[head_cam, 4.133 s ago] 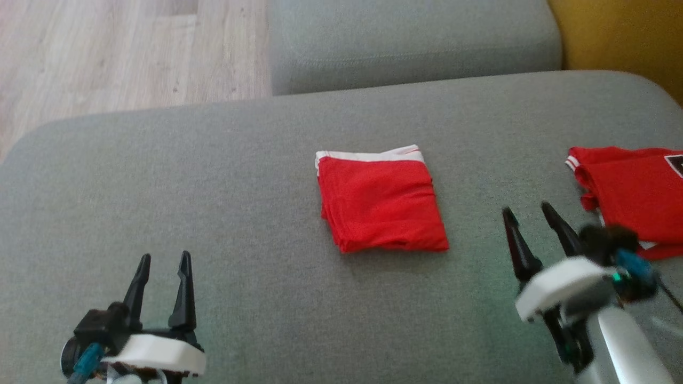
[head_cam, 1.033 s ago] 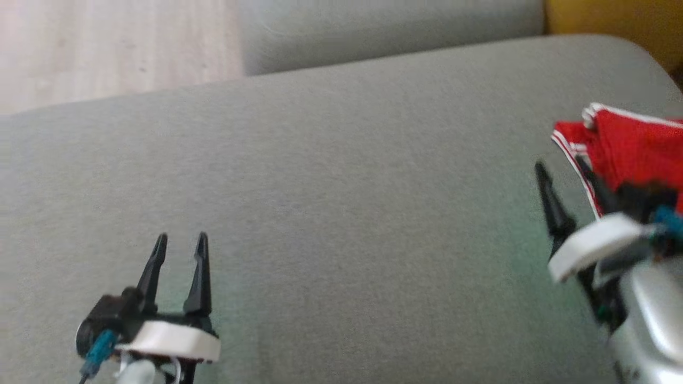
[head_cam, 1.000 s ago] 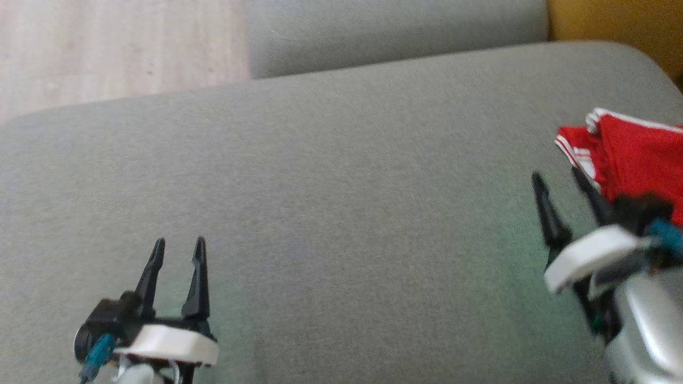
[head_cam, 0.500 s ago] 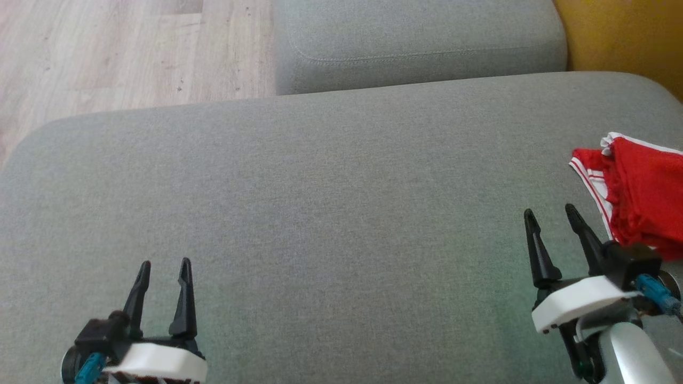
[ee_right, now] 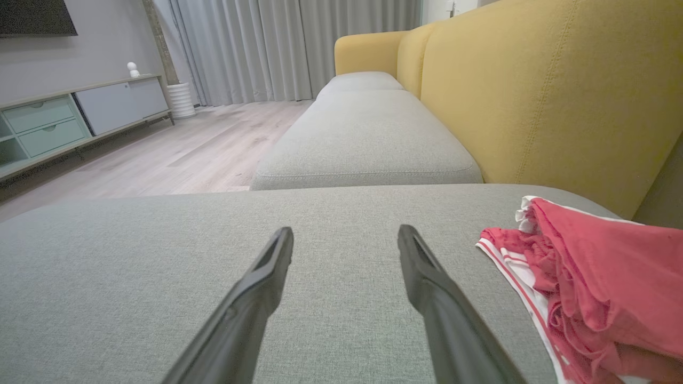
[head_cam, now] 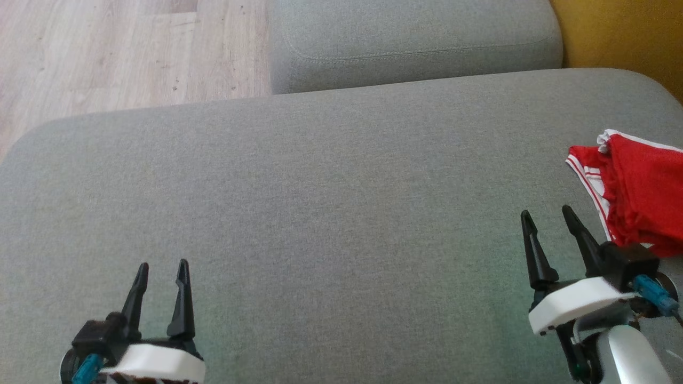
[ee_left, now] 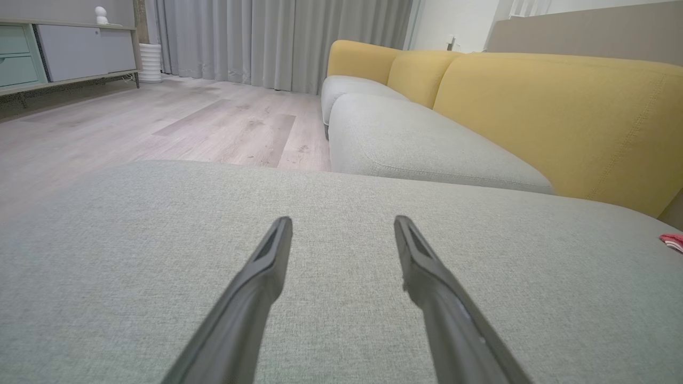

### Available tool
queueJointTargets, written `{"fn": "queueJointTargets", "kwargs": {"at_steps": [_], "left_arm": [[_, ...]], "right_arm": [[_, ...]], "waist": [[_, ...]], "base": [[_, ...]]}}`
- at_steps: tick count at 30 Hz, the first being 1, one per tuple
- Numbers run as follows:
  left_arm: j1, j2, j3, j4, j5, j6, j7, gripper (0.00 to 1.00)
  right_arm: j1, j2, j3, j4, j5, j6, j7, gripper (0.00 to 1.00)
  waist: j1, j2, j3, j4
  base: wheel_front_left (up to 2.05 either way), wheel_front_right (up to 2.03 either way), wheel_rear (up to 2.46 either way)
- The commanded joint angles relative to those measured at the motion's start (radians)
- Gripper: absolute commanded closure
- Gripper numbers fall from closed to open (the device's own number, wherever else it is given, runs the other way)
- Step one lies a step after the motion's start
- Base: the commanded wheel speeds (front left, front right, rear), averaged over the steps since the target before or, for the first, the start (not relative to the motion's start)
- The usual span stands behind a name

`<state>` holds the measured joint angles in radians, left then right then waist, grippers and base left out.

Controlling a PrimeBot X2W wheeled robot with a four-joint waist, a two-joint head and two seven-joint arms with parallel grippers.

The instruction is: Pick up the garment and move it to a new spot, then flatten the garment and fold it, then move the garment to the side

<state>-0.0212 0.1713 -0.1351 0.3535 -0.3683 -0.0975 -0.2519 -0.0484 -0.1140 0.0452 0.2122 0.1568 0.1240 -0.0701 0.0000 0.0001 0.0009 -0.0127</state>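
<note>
Since the earlier frame the folded red garment point(head_cam: 643, 186) has left the middle of the grey cushion point(head_cam: 320, 186) and now lies rumpled at its right edge. Nearest the camera, the left gripper point(head_cam: 163, 264) hovers over bare cushion with its fingers apart and empty. The right gripper point(head_cam: 547, 211) is likewise spread and holding nothing, just beside the cloth's white-striped hem.

The garment looks thin, light and limp. It should sag from any single pinch and shed its fold unless several layers are caught together. That striped hem, closest to the right fingers, seems the firmest place to grip. It may rest on a second red piece, but the heap is cut off by the frame, so I cannot tell where one ends.

The woven upholstery should drag on fabric rather than let it slide, and it will give under the fingertips. Beyond lie a second grey cushion point(head_cam: 416, 48), pale wood floor point(head_cam: 106, 53), the yellow backrest point(ee_right: 533, 96), a low cabinet point(ee_right: 64, 120) and grey curtains point(ee_right: 256, 48).
</note>
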Motion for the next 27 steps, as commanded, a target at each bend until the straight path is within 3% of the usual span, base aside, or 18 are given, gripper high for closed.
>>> {"fn": "queueJointTargets", "kwargs": {"at_steps": [1,7,8,13,27], "left_arm": [[-0.038,0.008,0.042,-0.024,0.01,-0.002,-0.01,0.0],[-0.034,0.003,0.044,-0.024,0.013,-0.007,-0.01,0.0],[0.0,-0.005,0.005,0.0,0.008,-0.005,0.0,1.0],[0.037,-0.026,0.001,0.071,0.007,-0.005,0.004,1.0],[0.023,-0.036,0.028,0.053,-0.122,-0.008,0.043,1.0]], "right_arm": [[-0.02,-0.002,0.016,-0.041,-0.002,0.007,0.001,0.0],[-0.015,0.001,0.017,-0.046,0.0,0.007,0.008,0.0],[0.001,0.003,0.0,-0.007,0.001,0.0,0.008,1.0],[0.034,0.007,0.01,0.075,0.001,-0.001,0.009,1.0],[0.024,0.012,-0.008,0.071,0.151,0.0,0.028,1.0]], "waist": [[0.0,-0.0001,0.0,0.0],[0.0,-0.0001,0.002,-0.001],[0.0,-0.0001,0.002,-0.001],[0.0,-0.0001,0.002,-0.001],[0.0,-0.0001,0.002,0.0]], "base": [[0.0,0.0,0.0],[0.0,0.0,0.0],[0.0,0.0,0.0],[0.0,0.0,0.0],[0.0,0.0,0.0]]}}
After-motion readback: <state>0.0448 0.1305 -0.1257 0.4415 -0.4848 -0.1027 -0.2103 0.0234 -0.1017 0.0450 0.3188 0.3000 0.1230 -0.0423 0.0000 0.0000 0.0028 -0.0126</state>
